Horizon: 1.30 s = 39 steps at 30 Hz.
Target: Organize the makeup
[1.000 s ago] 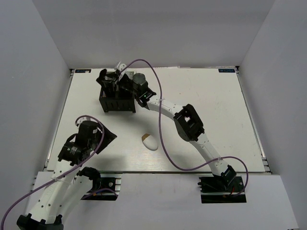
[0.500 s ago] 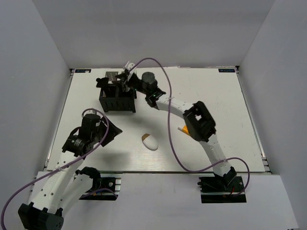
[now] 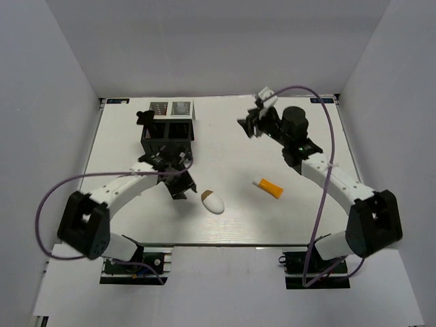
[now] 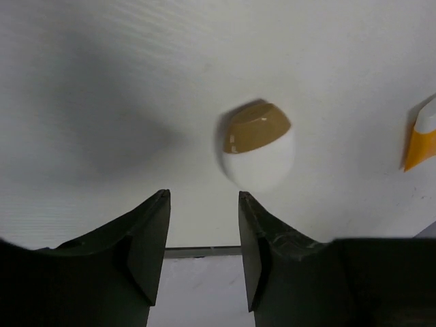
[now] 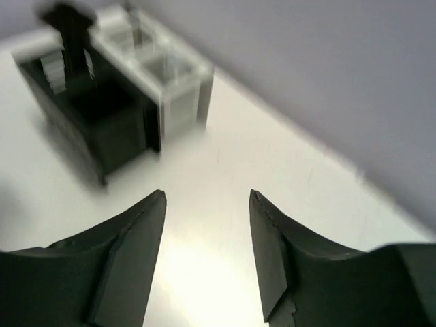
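Since everything rests on it, I begin with the white table, which fills the top view between grey walls. Across it my left arm stretches low from the near left corner toward the middle. My right arm reaches from the near right up toward the far side. On the far left part of the table stands the black perforated box, upright, with two paler compartments along its back edge. A dark upright piece rises at its far left corner, too small for me to name. My right wrist camera shows that box only as a blur, off to the left and well apart from my fingers.

My left gripper hangs just in front of the box, low over the table. Its fingers are spread, and the wrist view shows only bare surface between them. My right gripper is held over the far middle of the table, well to the right of the box, its fingers parted too and holding nothing.

The white egg-shaped sponge lies on the table just to the right of my left gripper, near it but not touching. In my left wrist view it sits ahead of the fingers and a little right of the gap, tan tip up. Smallest is the orange tube, lying flat farther right and apart from the sponge, its white cap at the end nearer the sponge.
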Available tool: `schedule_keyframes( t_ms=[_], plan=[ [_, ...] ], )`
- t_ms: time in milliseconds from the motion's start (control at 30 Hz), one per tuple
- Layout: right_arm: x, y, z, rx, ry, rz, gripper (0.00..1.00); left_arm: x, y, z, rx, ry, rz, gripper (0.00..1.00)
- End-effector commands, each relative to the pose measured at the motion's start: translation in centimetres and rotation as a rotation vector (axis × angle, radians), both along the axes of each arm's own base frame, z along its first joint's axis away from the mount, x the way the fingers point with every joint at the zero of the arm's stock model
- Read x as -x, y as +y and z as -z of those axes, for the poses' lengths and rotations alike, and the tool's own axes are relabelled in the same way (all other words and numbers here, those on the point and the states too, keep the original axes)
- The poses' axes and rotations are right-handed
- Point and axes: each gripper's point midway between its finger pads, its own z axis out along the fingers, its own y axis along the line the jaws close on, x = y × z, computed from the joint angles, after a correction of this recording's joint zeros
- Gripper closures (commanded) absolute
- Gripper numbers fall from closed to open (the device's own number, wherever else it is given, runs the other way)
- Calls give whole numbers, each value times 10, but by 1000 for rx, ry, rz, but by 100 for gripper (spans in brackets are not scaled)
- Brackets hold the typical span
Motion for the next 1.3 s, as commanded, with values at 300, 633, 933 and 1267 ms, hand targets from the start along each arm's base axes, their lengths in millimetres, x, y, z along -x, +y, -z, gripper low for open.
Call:
schedule_keyframes(
  t_ms=[300, 633, 933, 1267],
  plan=[
    [70, -105, 125, 122, 333, 148, 36, -10, -63, 18, -192, 111, 45, 8],
    [78, -116, 132, 91, 346, 145, 35, -15, -93, 46, -243, 160, 92, 5],
    [77, -125, 137, 80, 361, 161, 35, -2, -85, 70, -230, 207, 97, 21],
    [75, -131, 138, 72, 378, 164, 36, -62, -120, -3, -146, -137, 238, 85]
  ],
)
